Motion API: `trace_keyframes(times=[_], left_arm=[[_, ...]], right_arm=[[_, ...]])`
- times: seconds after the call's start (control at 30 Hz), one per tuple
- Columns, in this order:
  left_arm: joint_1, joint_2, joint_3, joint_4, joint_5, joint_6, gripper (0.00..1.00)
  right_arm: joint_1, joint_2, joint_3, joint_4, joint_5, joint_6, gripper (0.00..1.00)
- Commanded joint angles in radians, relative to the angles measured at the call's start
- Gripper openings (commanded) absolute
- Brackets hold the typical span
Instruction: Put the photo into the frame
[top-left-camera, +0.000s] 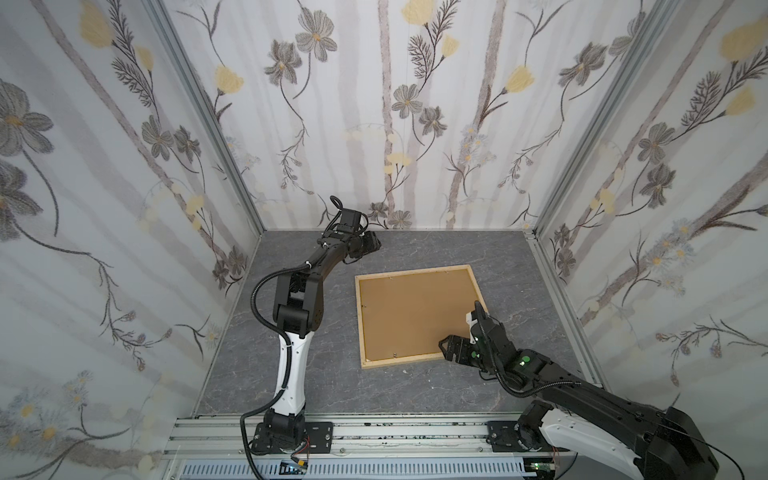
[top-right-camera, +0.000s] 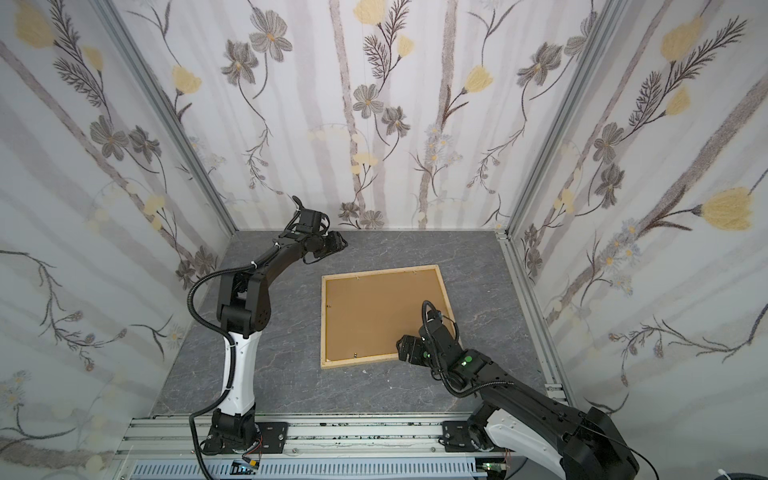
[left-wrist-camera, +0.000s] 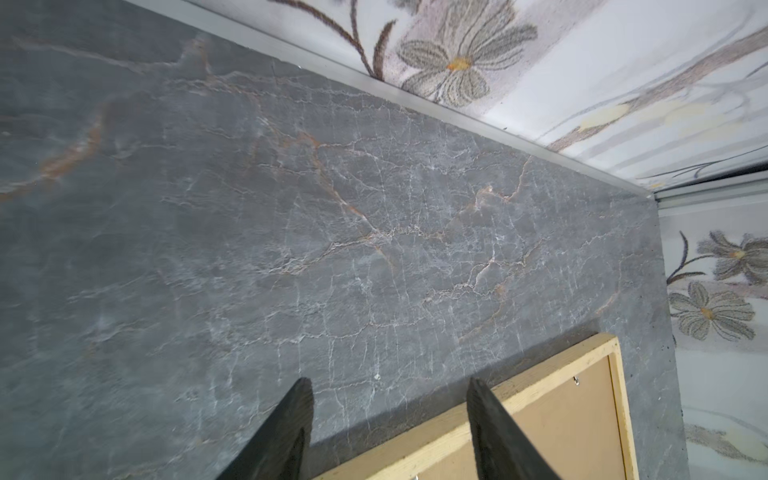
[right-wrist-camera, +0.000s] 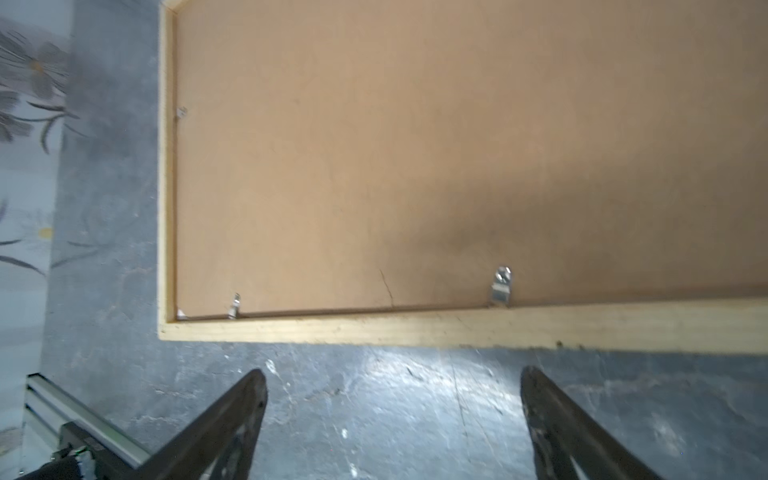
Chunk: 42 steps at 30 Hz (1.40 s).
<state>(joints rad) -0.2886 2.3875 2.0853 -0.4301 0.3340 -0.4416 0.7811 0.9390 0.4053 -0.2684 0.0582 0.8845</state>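
Gaping right tool (right-wrist-camera: 392, 372) empty near frame (right-wrist-camera: 415, 328); left tool (left-wrist-camera: 389, 382) parted, empty.

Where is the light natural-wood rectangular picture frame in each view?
In a top view: the frame lies flat, middle of the grey marbled table.
In a top view: same place.
Left wrist: its corner, partly behind a finger of the left gripper.
Right wrist: corner and long strip, ahead of the right gripper.
Shared landmark: brown fibreboard backing panel inside it.
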Motion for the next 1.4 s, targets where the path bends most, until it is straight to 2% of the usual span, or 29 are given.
trace_keyframes(times=[0.0, 0.13, 0.3, 0.6, 0.8, 1.0, 1.2, 1.37], left_arm=[[-0.013, 0.074, 0.101, -0.117, 0.002, 0.032, 0.59], [-0.016, 0.134, 0.155, -0.144, -0.003, 0.036, 0.59], [-0.01, 0.168, 0.152, -0.169, -0.02, 0.049, 0.59], [0.012, 0.141, 0.034, -0.159, -0.028, 0.058, 0.59], [0.019, 0.015, -0.231, -0.027, -0.02, 0.032, 0.58], [0.056, -0.138, -0.547, 0.151, -0.007, -0.018, 0.58], [0.093, -0.277, -0.783, 0.268, -0.004, -0.047, 0.57], [0.095, -0.407, -1.038, 0.385, 0.02, -0.097, 0.57]], right_arm=[[0.021, -0.005, -0.034, -0.082, 0.092, 0.108, 0.92], [0.021, 0.026, -0.059, -0.052, 0.122, 0.12, 0.92], [0.013, 0.121, -0.044, 0.004, 0.156, 0.123, 0.92], [-0.028, 0.287, 0.001, 0.094, 0.137, 0.088, 0.92], [-0.063, 0.356, 0.016, 0.174, 0.1, 0.05, 0.92], [-0.165, 0.473, 0.141, 0.205, 0.065, -0.064, 0.93], [-0.256, 0.732, 0.399, 0.203, -0.02, -0.172, 0.93], [-0.27, 0.936, 0.621, 0.188, -0.12, -0.22, 0.89]])
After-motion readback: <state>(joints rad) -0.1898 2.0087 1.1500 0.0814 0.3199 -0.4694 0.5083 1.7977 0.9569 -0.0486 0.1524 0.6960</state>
